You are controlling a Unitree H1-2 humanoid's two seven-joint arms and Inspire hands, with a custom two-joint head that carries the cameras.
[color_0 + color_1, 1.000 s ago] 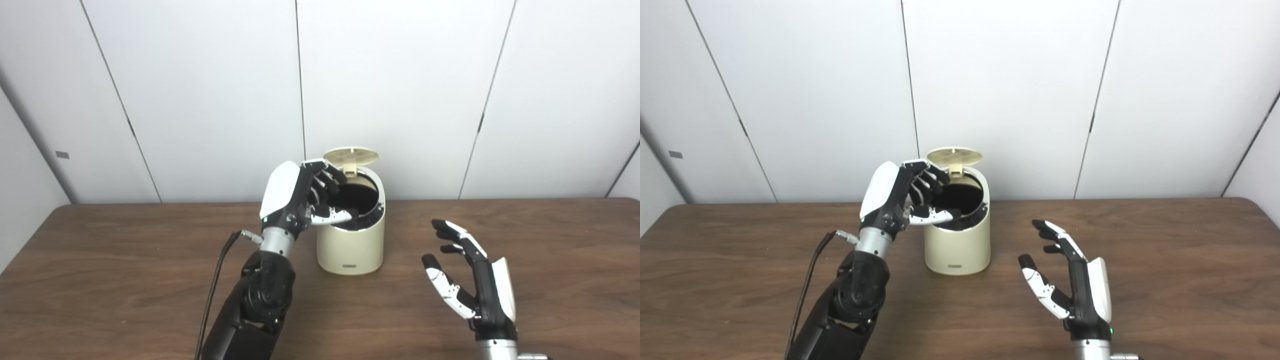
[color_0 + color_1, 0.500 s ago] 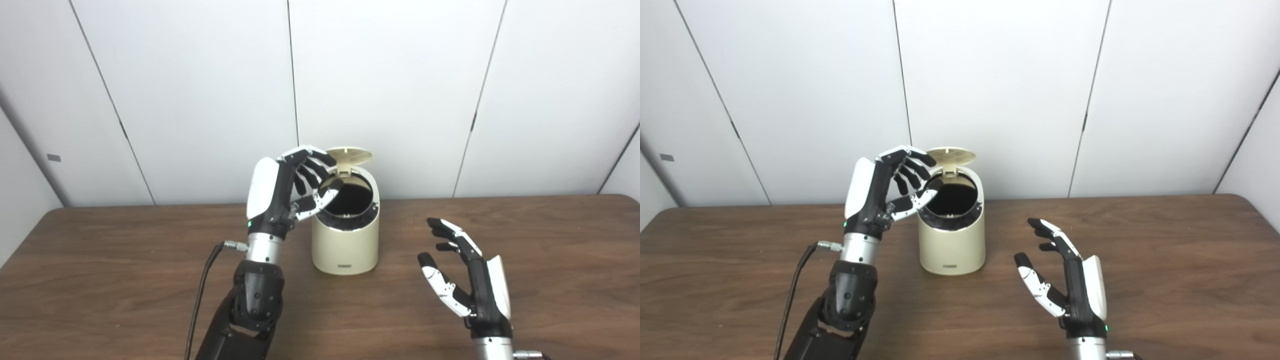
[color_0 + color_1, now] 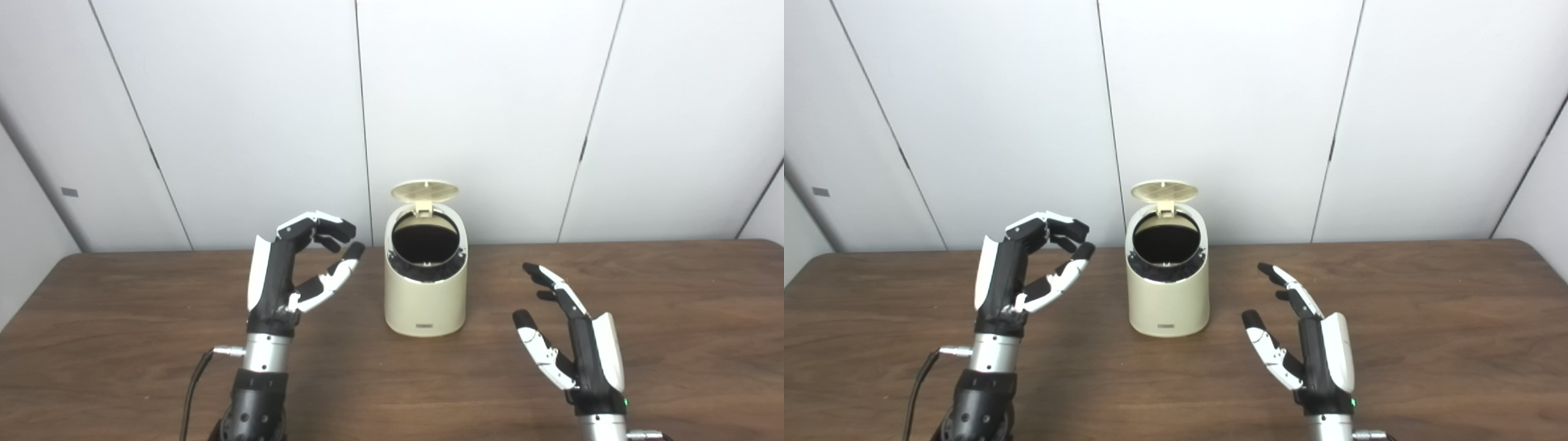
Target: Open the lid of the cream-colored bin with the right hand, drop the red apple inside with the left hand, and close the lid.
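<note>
Bin [image 3: 424, 300] lid [image 3: 424, 190] up, interior dark; hands empty.

The round plastic bin [image 3: 425, 300] was cream with a black inside; the wooden table [image 3: 122, 343] was dark, grained brown; the panelled wall [image 3: 490, 110] white.

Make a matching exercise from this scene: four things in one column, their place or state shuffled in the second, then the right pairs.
1. lid
2. left hand
3. right hand
4. bin

A. open, to the right of the bin
B. raised on its hinge
C. stands on the table, mouth uncovered
D. empty, fingers curled, to the left of the bin

Pairs: 1-B, 2-D, 3-A, 4-C
</note>
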